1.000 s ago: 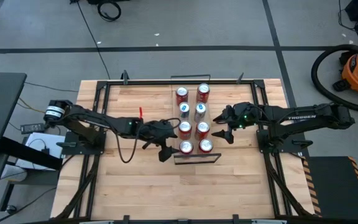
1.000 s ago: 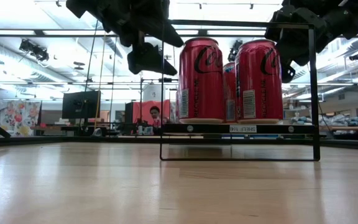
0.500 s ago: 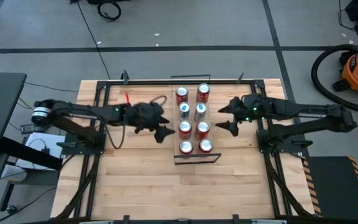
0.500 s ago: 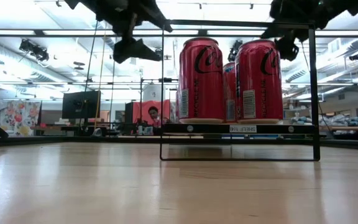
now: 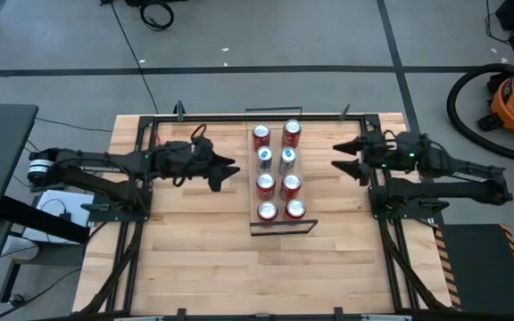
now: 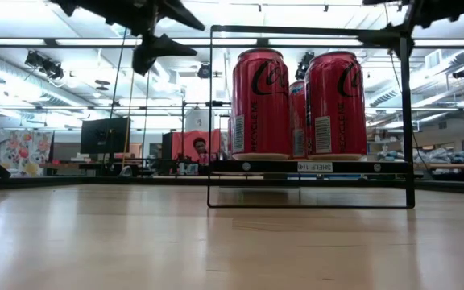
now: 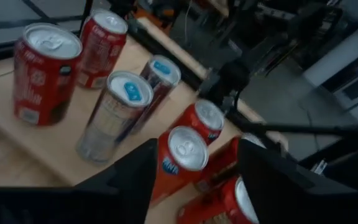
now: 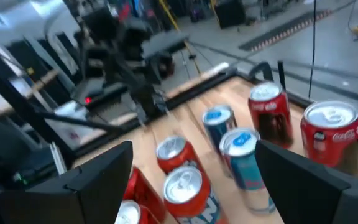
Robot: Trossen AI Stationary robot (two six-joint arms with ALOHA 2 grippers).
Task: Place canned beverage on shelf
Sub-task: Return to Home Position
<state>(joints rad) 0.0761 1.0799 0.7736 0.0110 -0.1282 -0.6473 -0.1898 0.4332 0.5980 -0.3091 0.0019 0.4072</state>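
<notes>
High view gives you the layout: eight cans (image 5: 265,183) stand upright in two columns of four on the shelf (image 5: 278,169) at mid-tabletop (image 5: 203,259). The two red-and-black soda cans (image 5: 267,210) are at the end nearest the low camera. Your left arm (image 5: 150,160) and right arm (image 5: 435,162) hang either side, well apart from the shelf, each with jaws spread and empty. If you regrip a can, I judge it stiff but thin-walled, smooth, and weighty if full: clasp mid-body, gently.

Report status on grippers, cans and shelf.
Left gripper open, empty, left of narrow light-wood shelf. Right gripper open, empty, on its right. Eight red and blue-topped drink cans upright on shelf, two columns. Nothing blocking.
</notes>
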